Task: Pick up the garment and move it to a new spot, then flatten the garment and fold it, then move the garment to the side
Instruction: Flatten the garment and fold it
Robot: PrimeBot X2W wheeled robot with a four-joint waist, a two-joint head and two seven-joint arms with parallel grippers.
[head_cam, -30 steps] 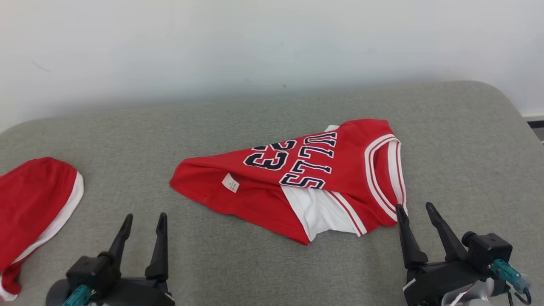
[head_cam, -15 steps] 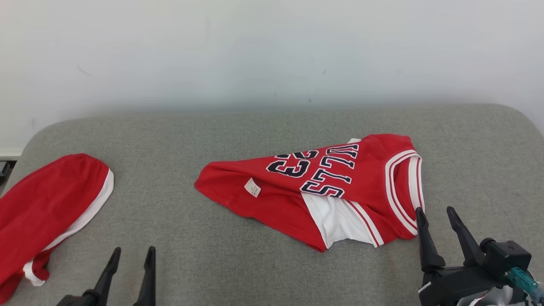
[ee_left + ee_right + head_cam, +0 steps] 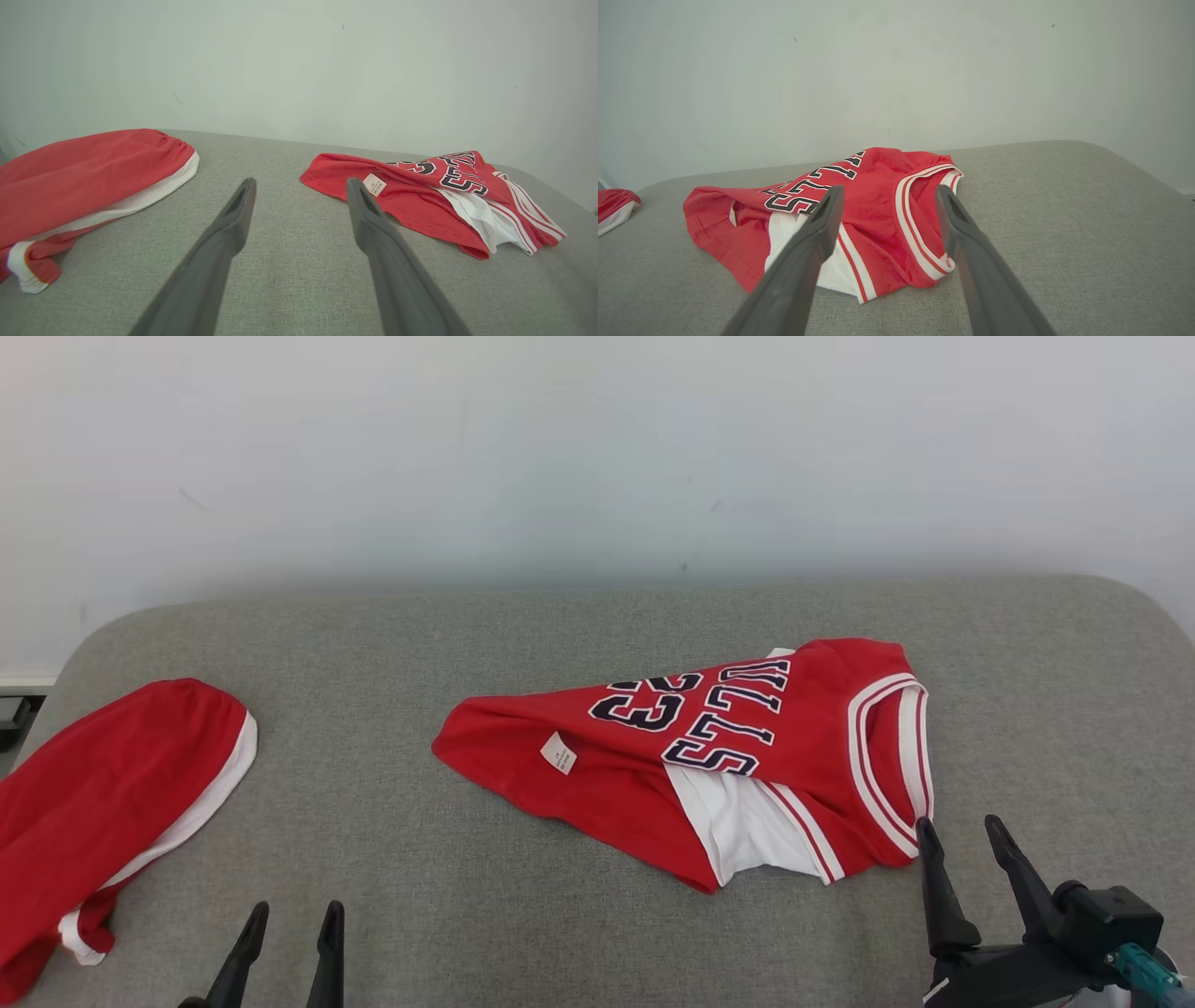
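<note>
Head view showed the red jersey [image 3: 709, 756] lying crumpled at centre right of the frame, on the grey surface [image 3: 420, 915]. The right claw [image 3: 958, 823], at lower right, stood wide and empty, just beside the striped edge. The left claw [image 3: 297, 907], at lower left, was also wide and empty, near another red garment [image 3: 103, 793] at the left edge.

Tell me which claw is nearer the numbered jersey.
Right. The right claw sits beside the jersey at its striped edge; the left claw stands well apart.
</note>
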